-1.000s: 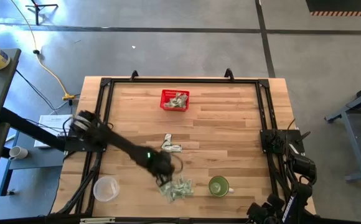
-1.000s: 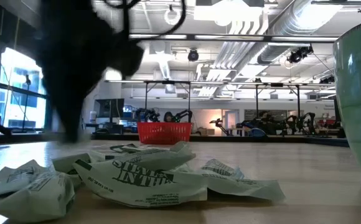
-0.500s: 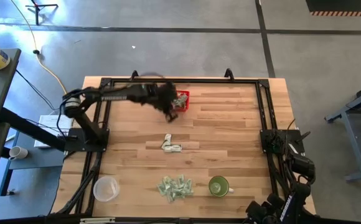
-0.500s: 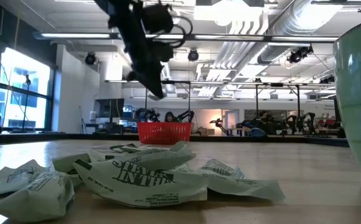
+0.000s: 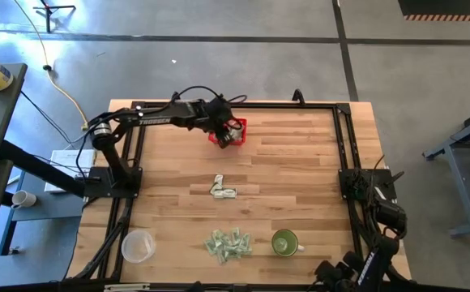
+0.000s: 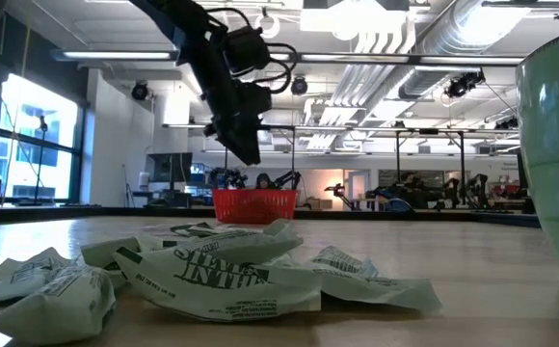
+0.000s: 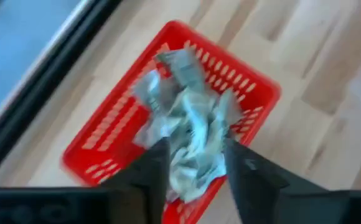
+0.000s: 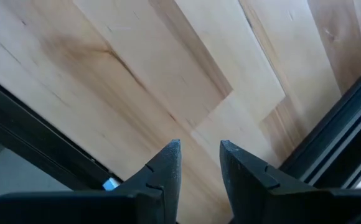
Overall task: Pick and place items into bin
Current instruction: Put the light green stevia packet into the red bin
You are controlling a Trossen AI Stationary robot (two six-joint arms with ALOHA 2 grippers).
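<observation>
While the left arm is reaching across the far side of the table (image 5: 300,162), its left claw (image 5: 225,134) is hanging right over the basket (image 5: 237,130) at about 12 o'clock on the table. Through the wrist camera, the two dark fingers (image 7: 152,168) are standing apart, and crumpled green-and-white packets (image 7: 190,134) are sitting in the red basket (image 7: 243,81) directly beyond them, a heap filling the middle of it. Nothing is showing pinched between the fingertips; whether the nearest packet is touching them I cannot tell. From table height, the claw (image 6: 244,145) is pointing down just above the basket (image 6: 252,204), not inside it.

Elsewhere, a small pair of packets (image 5: 222,190) is lying near the centre of the table, and a bigger pile (image 5: 228,244) is waiting at 6 o'clock, between the clear cup (image 5: 138,246) at 7 o'clock and the green cup (image 5: 284,242) just to its right. That pile (image 6: 193,275) is filling the foreground of the low view, with the green cup (image 6: 554,154) looming at the edge.

Over at 4 o'clock, the right arm is resting folded by the table's edge; its right claw (image 8: 199,163) is showing a narrow gap between its fingers, holding nothing, bare wood beneath it.
</observation>
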